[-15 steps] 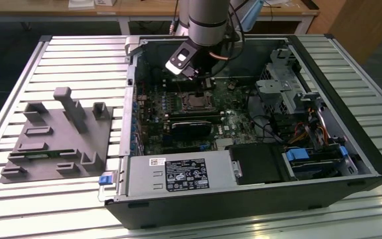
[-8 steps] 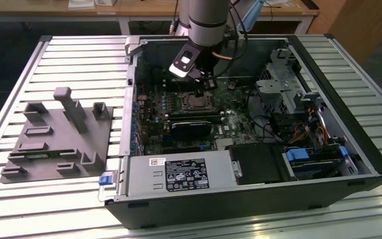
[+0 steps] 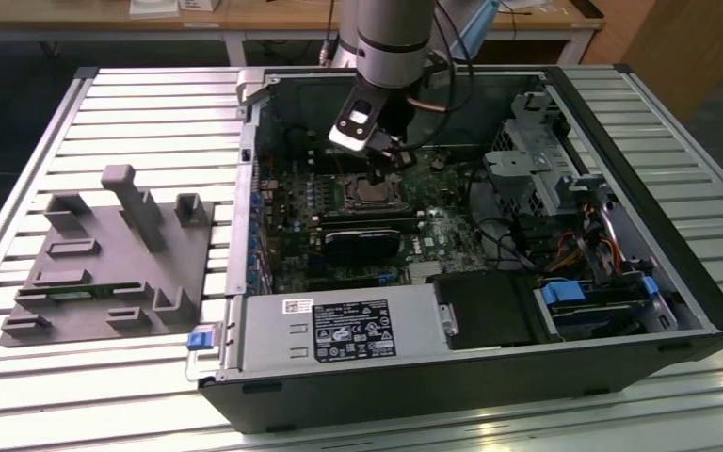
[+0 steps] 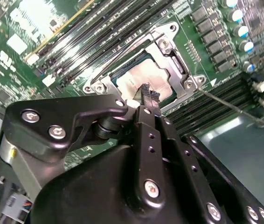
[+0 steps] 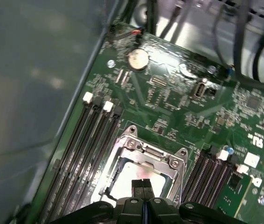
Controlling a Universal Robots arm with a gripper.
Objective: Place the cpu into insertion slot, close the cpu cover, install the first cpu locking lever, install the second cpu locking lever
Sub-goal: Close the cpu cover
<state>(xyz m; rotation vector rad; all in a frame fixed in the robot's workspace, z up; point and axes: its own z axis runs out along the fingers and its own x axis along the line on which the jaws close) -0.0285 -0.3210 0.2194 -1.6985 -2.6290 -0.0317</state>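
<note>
Directly above the open black computer case (image 3: 488, 391), which lies on a slatted silver metal table (image 3: 148, 104), the arm's black gripper (image 3: 393, 162) hangs with its two fingers pressed flat together and nothing between them. In both wrist views the gripper's tips (image 4: 146, 95) (image 5: 142, 185) are poised just over the cpu (image 4: 143, 74) (image 5: 127, 179), a small flat square chip with a pale silvery top; whether they touch it cannot be told. The chip sits in the insertion slot (image 3: 368, 194), a square silver-rimmed socket near the middle of the green motherboard (image 5: 169, 93), between two banks of long black memory slots (image 5: 87, 140). The cpu cover (image 4: 176, 65) (image 5: 146, 151), a thin silvery metal frame, lies around the chip, whose top shows through its open window. A thin silvery metal rod (image 4: 230, 107) runs out from one corner of the frame across the black slots. Near the table's edge at the exterior view's left stands a grey moulded fixture (image 3: 110, 254).
</note>
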